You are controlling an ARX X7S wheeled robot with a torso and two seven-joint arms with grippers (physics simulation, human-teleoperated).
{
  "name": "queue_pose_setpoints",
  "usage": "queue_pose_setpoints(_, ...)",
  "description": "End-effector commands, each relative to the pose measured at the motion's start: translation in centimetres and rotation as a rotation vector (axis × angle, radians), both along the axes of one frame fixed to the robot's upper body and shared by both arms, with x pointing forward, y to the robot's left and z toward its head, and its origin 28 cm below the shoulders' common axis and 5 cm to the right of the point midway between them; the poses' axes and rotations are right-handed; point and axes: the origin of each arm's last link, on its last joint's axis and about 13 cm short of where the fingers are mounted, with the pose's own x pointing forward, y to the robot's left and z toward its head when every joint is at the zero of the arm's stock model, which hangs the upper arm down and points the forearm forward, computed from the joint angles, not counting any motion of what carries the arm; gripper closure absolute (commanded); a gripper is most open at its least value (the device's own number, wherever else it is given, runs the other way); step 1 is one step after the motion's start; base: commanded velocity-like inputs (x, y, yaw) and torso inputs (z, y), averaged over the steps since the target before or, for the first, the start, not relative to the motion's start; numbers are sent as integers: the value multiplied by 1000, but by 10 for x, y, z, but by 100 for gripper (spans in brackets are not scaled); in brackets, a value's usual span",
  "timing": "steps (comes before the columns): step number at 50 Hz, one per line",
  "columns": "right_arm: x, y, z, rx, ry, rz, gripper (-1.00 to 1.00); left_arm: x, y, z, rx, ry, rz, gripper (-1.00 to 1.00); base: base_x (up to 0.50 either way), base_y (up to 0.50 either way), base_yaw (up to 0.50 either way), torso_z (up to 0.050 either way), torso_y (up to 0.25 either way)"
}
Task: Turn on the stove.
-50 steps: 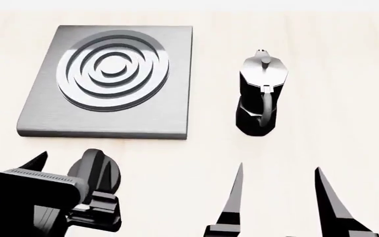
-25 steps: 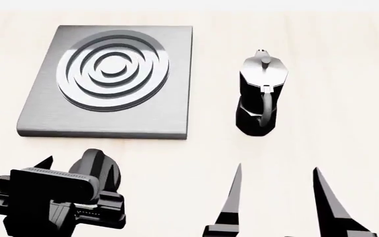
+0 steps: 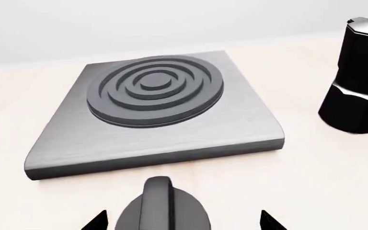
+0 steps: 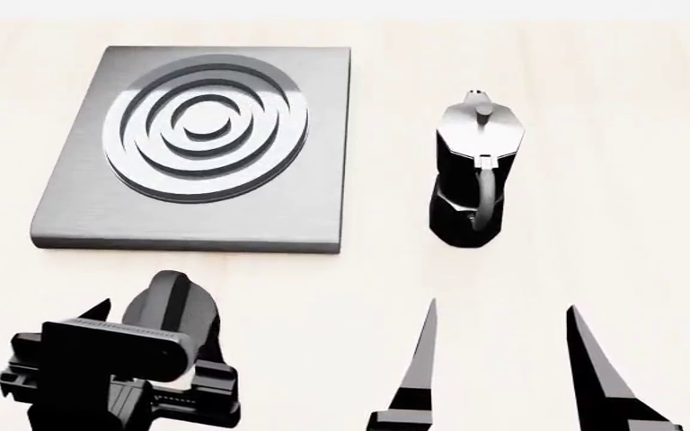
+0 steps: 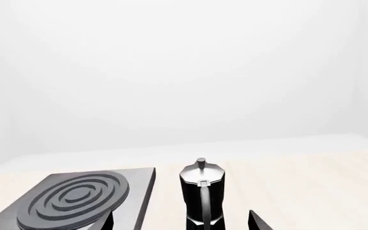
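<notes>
Stove [image 4: 201,153] sits toward the desk's [image 4: 632,135] far left corner, its knob [image 4: 175,310] just nearer, between the spread fingers of the left end effector [image 3: 178,221]; approach under way, next closing and twisting; right end effector [image 4: 501,359] spread, idle.

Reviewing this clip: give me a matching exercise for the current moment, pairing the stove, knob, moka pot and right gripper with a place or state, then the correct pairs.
Things:
1. stove
2. knob
3. moka pot
4. right gripper

Descriptions:
A. black and silver, standing upright to the right of the slab
B. open, fingers apart over bare table
C. flat grey slab with concentric rings
D. round and black, in front of the slab, with the left gripper at it

Pairs: 1-C, 2-D, 3-A, 4-B
</notes>
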Motion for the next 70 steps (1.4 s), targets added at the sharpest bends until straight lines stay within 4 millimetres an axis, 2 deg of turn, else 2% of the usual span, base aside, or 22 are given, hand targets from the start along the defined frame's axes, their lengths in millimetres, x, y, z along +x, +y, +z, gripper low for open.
queue_pose_setpoints(1, -1, -1, 4, -2, -15, -15, -100, 2, -4, -1, -49, 1, -30, -100, 0, 0, 0, 0, 0)
queue_pose_setpoints(20, -1, -1, 2, -5, -14, -12, -100, 7, -6, -13, -31, 25, -32, -100, 0, 0, 0, 0, 0)
queue_pose_setpoints(35, -1, -1, 3, -6, -15, -11, -100, 12, -9, -12, -29, 23, -37, -100, 0, 0, 0, 0, 0)
queue_pose_setpoints(70, 0, 0, 1, -6, -11, -6, -100, 17, -9, -25, -10, 49, -28, -100, 0, 0, 0, 0, 0)
